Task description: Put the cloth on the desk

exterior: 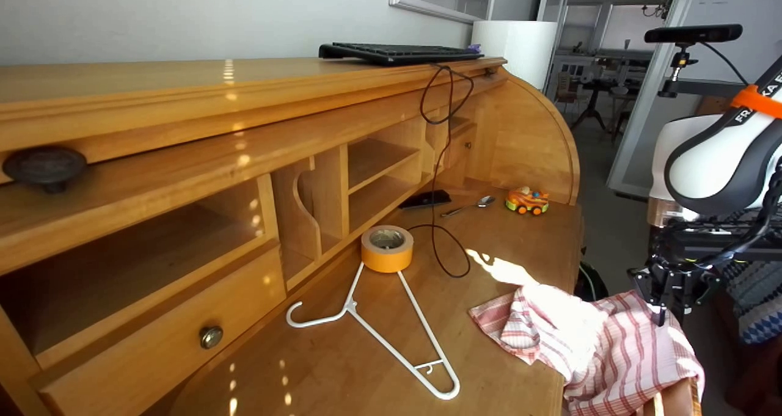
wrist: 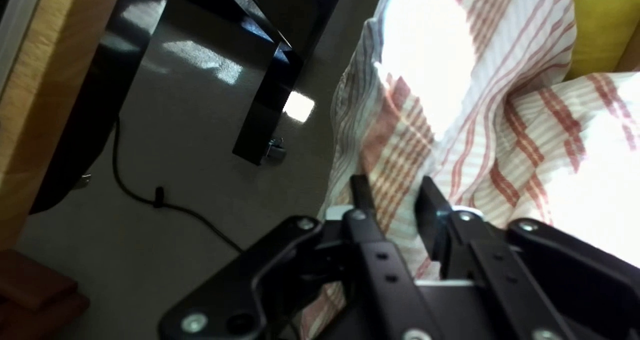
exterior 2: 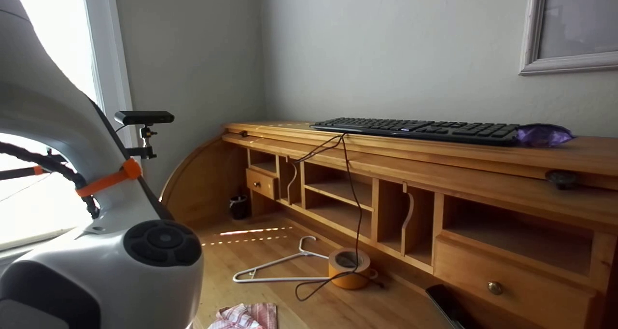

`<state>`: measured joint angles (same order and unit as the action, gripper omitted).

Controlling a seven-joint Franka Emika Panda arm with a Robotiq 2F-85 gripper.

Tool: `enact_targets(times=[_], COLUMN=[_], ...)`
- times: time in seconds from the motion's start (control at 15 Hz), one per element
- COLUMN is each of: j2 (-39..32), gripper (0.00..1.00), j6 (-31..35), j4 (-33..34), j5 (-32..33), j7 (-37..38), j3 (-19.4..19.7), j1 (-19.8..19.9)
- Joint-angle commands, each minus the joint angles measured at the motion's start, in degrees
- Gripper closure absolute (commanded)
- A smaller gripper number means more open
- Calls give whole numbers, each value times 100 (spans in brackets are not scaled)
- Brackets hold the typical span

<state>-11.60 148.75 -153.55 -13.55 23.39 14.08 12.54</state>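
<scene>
The cloth (exterior: 629, 349), white with red stripes, lies crumpled, one end on the wooden desk (exterior: 366, 379) and the rest over a support beside the desk edge. A small corner of the cloth also shows in an exterior view (exterior 2: 246, 317). In the wrist view the cloth (wrist: 500, 125) fills the upper right, partly washed out by sunlight. My gripper (wrist: 392, 182) is partly open, with cloth visible between and beyond its fingers. In an exterior view my gripper (exterior: 672, 309) points down at the cloth's off-desk part. Whether the fingertips touch the cloth is unclear.
A white hanger (exterior: 397, 349) and an orange tape roll (exterior: 387, 258) lie on the desk. A toy car (exterior: 526, 201), a spoon (exterior: 469, 206) and a phone (exterior: 424, 199) are farther back. A keyboard (exterior: 400, 52) sits on top, its cable (exterior: 434, 220) hanging onto the desk.
</scene>
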Motion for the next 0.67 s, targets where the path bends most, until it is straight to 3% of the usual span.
enact_targets(times=[0.0,0.6], j2=[295,1024], gripper=[95,99], j6=[59,-21], j4=[-166,-482], j5=[99,371], j7=[96,192], j3=[71,112], j1=[-107,-53])
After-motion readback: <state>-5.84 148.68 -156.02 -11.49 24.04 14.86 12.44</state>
